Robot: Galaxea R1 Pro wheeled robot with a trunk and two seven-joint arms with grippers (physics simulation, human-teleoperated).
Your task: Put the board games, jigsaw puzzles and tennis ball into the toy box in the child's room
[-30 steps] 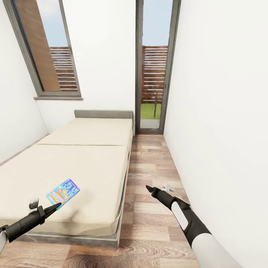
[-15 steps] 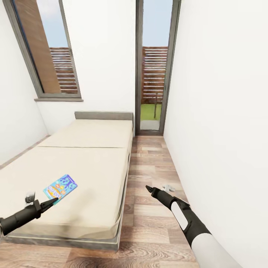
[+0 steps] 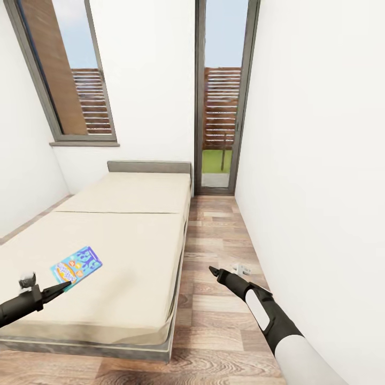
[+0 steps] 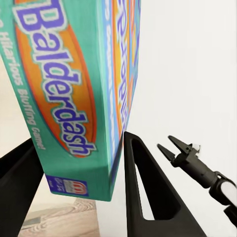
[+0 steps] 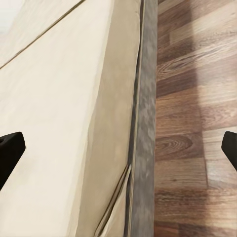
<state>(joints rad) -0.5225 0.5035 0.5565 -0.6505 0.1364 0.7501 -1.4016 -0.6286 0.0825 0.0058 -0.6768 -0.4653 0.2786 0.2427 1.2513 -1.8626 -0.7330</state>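
Left gripper (image 3: 63, 289) is clamped on a board game (image 3: 76, 265), a blue-green "Balderdash" box. In the left wrist view the box (image 4: 74, 98) sits between the two black fingers (image 4: 143, 197), which pinch it by one short edge so that the rest juts out ahead of the arm. In the head view the box hangs tilted above the cream cover of the bed (image 3: 123, 235), near its foot end; we judge it lifted, not resting, though contact with the cover cannot be ruled out from this angle.

Right gripper (image 3: 213, 272) is held out over the wood floor (image 3: 219, 230) beside the bed. In the right wrist view its fingertips (image 5: 10, 148) sit at opposite margins, so it is spread wide with nothing in it. We take this as a parked pose, out of the carrying arm's way.

Judgement: one game is in hand and has to be carried to the toy box. The edge grip is shallow, so the box may swing or slip in transit.
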